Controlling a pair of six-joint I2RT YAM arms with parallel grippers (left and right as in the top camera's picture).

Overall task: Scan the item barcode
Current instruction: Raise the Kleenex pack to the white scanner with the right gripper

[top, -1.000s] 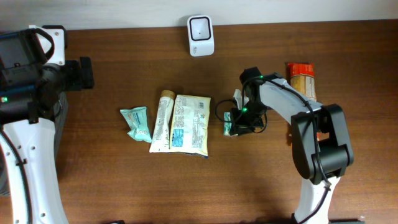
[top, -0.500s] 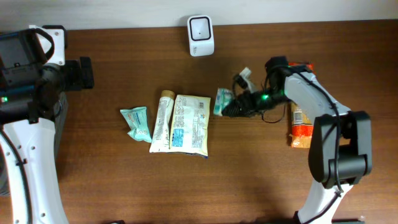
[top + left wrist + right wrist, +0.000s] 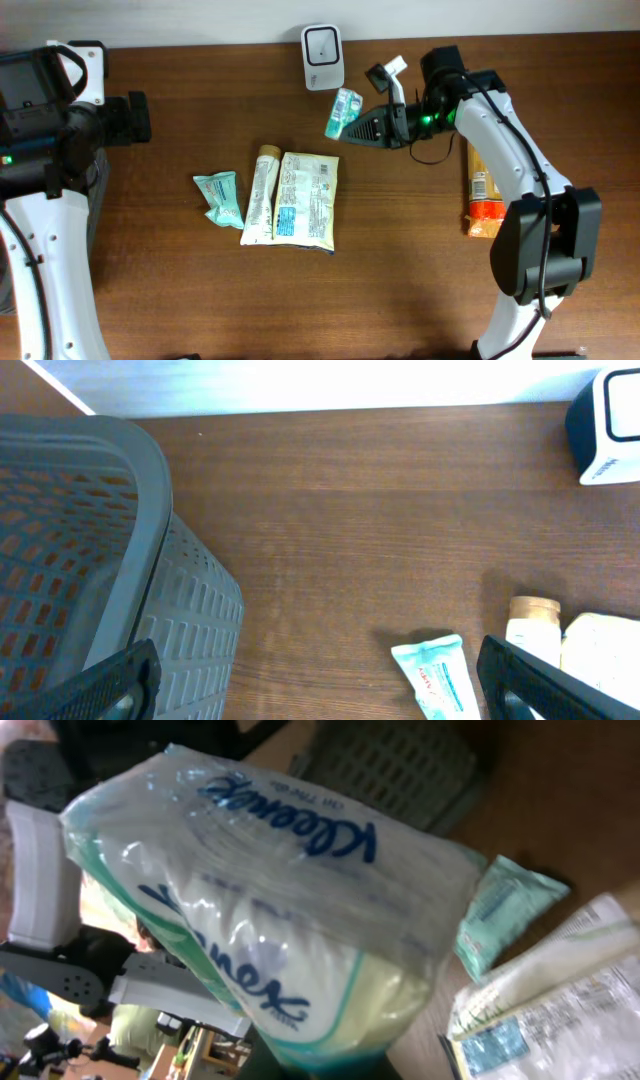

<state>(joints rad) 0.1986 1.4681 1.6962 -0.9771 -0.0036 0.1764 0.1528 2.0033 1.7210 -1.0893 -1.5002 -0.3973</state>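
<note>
My right gripper (image 3: 360,126) is shut on a Kleenex tissue pack (image 3: 344,112) and holds it in the air just in front of the white barcode scanner (image 3: 323,57) at the table's back edge. In the right wrist view the tissue pack (image 3: 280,910) fills the frame, and the dark fingers (image 3: 300,1062) clamp its lower end. Far to the left, my left gripper (image 3: 320,695) stands wide open above the table with nothing between its fingers. The scanner (image 3: 605,425) shows at the top right of the left wrist view.
A teal packet (image 3: 220,197), a cream tube (image 3: 262,195) and a white printed pouch (image 3: 308,198) lie side by side mid-table. An orange package (image 3: 482,195) lies at the right beside my right arm. A grey mesh basket (image 3: 90,560) stands at the left.
My right gripper has lifted the tissue pack off the table and carried it back and left, up in front of the scanner. The left arm has not moved.
</note>
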